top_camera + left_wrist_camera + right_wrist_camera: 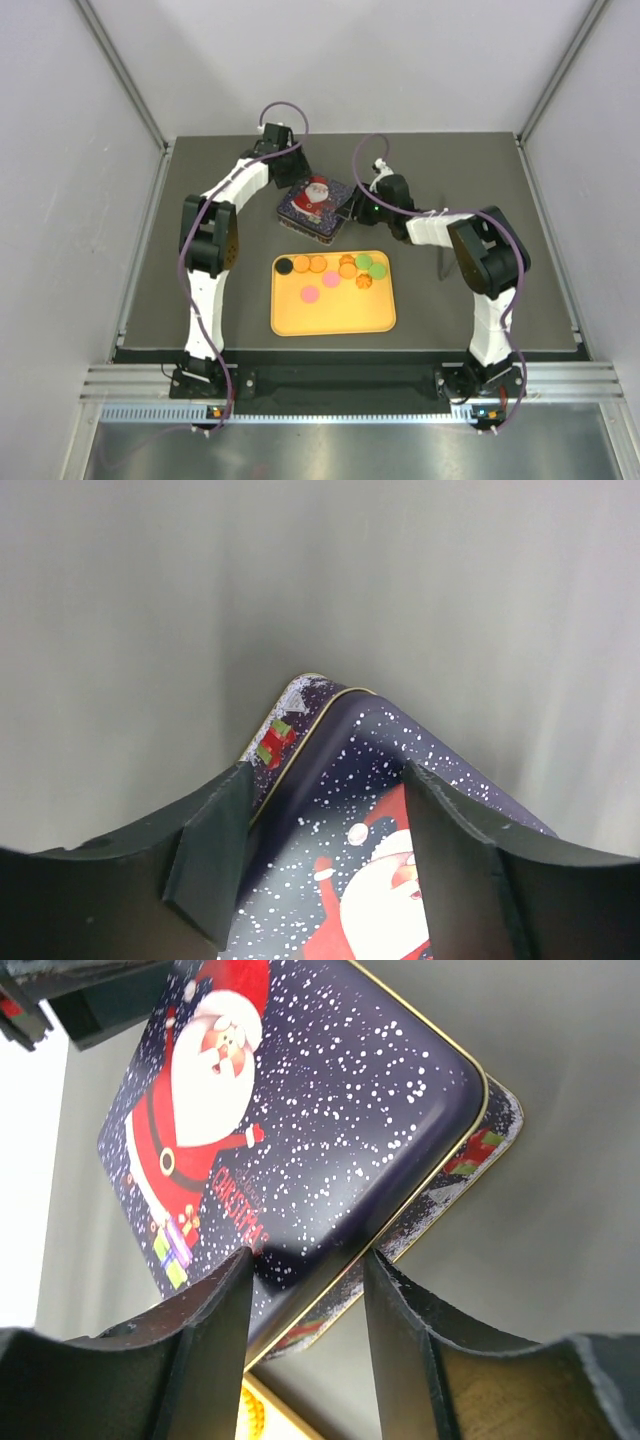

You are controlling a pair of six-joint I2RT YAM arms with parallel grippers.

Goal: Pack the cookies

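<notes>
Currently: both pincers straddle the tin lid

Left pincer (315,865) sits at the far-left corner of the dark-blue square Santa tin (315,208), fingers spread, lid edge between them. Contact can't be read from the wrist view.

Lid (290,1130) lies on the base, skewed so the base rim peeks out at one corner.

Right pincer (305,1335) is at the tin's right edge, also spread, lid edge in the gap; whether the pads touch, I cannot tell.

Tin lies behind the yellow rectangular tray (335,318), just beside its far rim on the dark tabletop (500,180). Round cookies (345,272) in orange, pink, green and one black lie on the tray's far half, near both arms. Tin contents hidden.

Lid coming off or just seated: both fit.
</notes>
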